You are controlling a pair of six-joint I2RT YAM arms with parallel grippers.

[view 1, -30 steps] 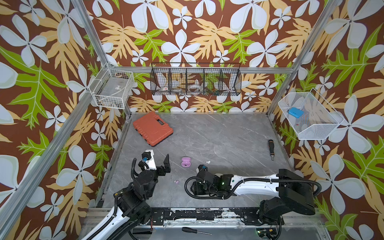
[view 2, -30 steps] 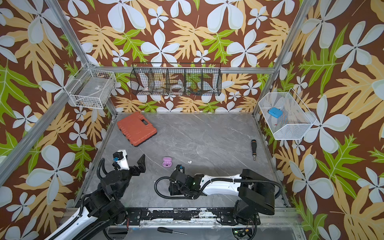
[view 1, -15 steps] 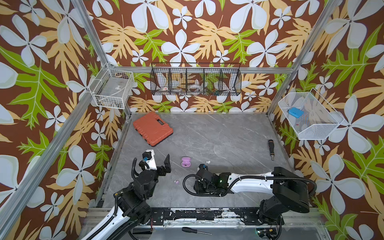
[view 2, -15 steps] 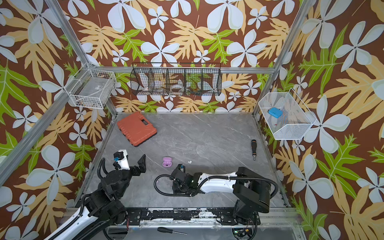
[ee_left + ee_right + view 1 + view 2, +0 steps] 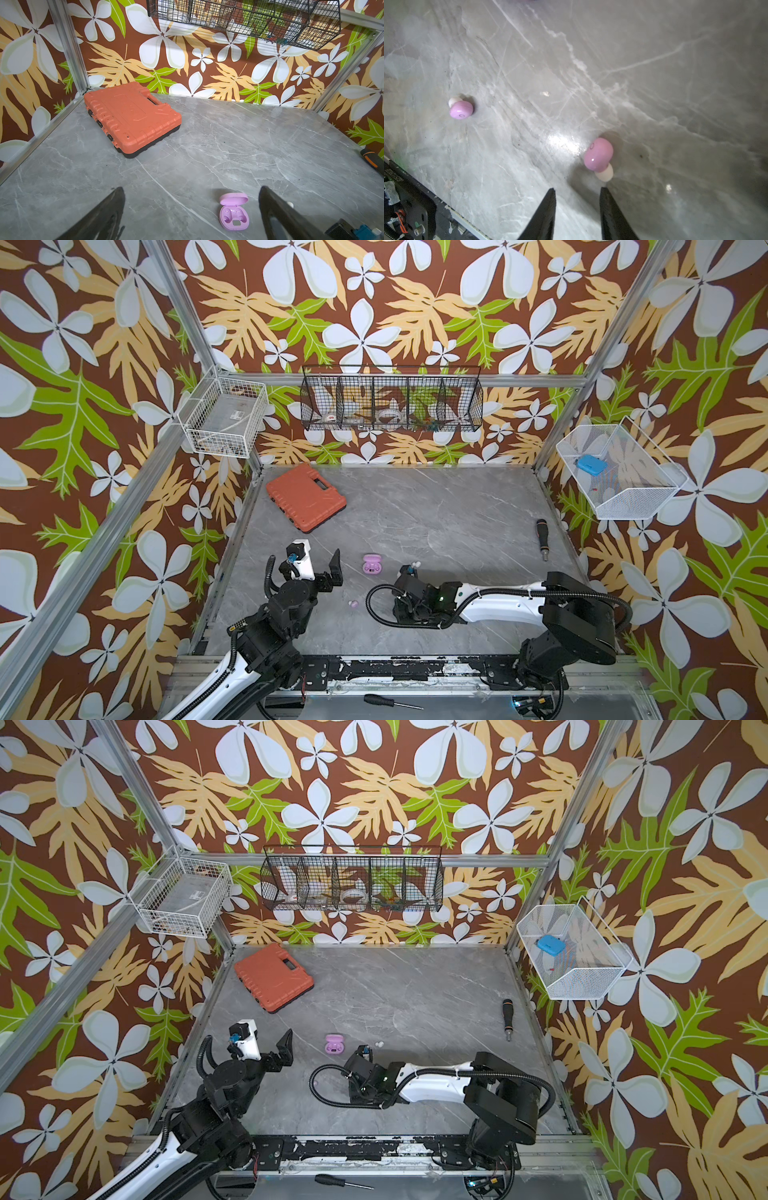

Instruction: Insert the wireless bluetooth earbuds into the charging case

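The lilac charging case (image 5: 371, 563) (image 5: 335, 1043) (image 5: 234, 212) lies open on the grey table, both seats empty. In the right wrist view two lilac earbuds lie on the table. One earbud (image 5: 599, 154) is just beyond the tips of my right gripper (image 5: 577, 189), near one finger. The other earbud (image 5: 461, 110) (image 5: 353, 604) lies further off. The right jaws stand narrowly apart with nothing between them. In both top views the wrist hides the nearer one. Two tiny white earbuds (image 5: 417, 564) (image 5: 379, 1043) lie right of the case. My left gripper (image 5: 191, 188) (image 5: 320, 562) hovers wide open left of the case.
An orange tool case (image 5: 305, 502) lies at the back left. A black screwdriver (image 5: 542, 539) lies near the right wall and another screwdriver (image 5: 390, 701) in front of the front rail. Wire baskets hang on the walls, and the right basket (image 5: 623, 489) holds a blue thing.
My right gripper's jaws have come closer together, and the right arm has shifted a little to the left, low over the table. The left arm has not moved.
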